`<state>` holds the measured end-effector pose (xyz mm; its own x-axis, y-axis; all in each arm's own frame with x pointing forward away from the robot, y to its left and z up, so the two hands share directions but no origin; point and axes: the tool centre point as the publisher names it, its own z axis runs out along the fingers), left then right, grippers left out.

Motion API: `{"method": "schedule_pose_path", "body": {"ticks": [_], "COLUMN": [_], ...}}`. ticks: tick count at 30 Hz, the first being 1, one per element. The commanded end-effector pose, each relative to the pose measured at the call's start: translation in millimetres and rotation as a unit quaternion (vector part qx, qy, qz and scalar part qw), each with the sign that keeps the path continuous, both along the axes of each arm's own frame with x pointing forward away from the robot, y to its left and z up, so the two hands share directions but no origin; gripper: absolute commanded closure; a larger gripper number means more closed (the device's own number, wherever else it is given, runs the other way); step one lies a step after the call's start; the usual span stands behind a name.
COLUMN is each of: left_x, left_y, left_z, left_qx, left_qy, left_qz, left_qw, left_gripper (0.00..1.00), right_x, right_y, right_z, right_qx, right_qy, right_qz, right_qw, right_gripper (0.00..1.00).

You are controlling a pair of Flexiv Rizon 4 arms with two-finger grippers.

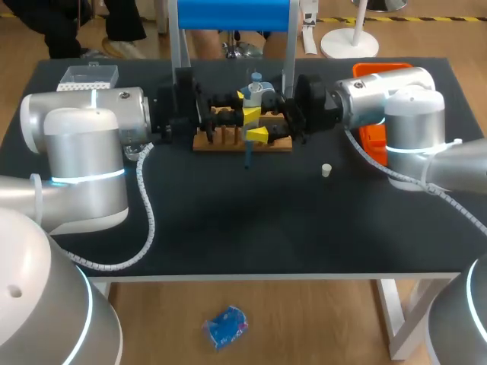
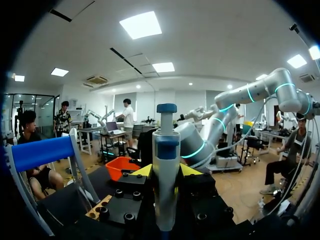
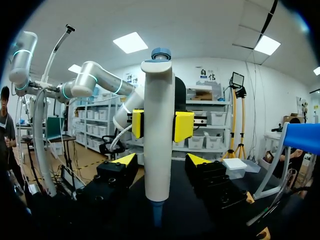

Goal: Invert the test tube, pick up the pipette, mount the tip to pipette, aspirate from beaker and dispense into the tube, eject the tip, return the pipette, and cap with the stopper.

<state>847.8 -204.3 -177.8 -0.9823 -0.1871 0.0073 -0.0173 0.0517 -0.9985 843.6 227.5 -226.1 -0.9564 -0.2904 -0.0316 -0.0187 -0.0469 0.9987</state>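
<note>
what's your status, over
Left fingers shut on pipette, upright over rack. Right fingers open either side of it. Nothing in the way.

Robotics lab rigged for wet-lab bench work. Signs:
- two silver robot arms, left arm (image 1: 84, 152) and right arm (image 1: 411, 129), coming in from opposite sides of black bench (image 1: 251, 228)
- pipette (image 2: 166, 165) upright above wooden tube rack (image 1: 221, 143) near bench's far edge
- clear tip box (image 1: 87, 76) at far left corner
- orange bin (image 1: 371, 141) toward far right corner
- small white stopper (image 1: 326, 170) loose on bench, right of rack
- blue-topped metal stand (image 1: 232, 15) at far edge
</note>
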Motion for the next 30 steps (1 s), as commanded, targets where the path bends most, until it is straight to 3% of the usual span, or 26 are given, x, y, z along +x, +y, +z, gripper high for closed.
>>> {"method": "schedule_pose_path", "body": {"ticks": [1,17,30], "left_x": [-2.3,-5.8,11.3], "left_y": [2,17,40], "left_z": [1.6,8.5,20.7], "left_qx": [-0.002,0.001,0.009], "left_qy": [-0.003,-0.012,0.010], "left_qz": [0.005,0.035,0.168], "left_qw": [1.000,0.999,0.986], "left_gripper": [1.00,1.00,1.00], "right_x": [-2.0,-7.6,-9.2], "right_y": [-6,-35,-70], "right_z": [1,4,21], "right_qx": [-0.006,-0.018,-0.040], "right_qy": [0.001,0.010,0.014], "right_qz": [-0.007,-0.072,-0.155], "right_qw": [1.000,0.997,0.987], "right_gripper": [0.00,0.00,0.00]}}
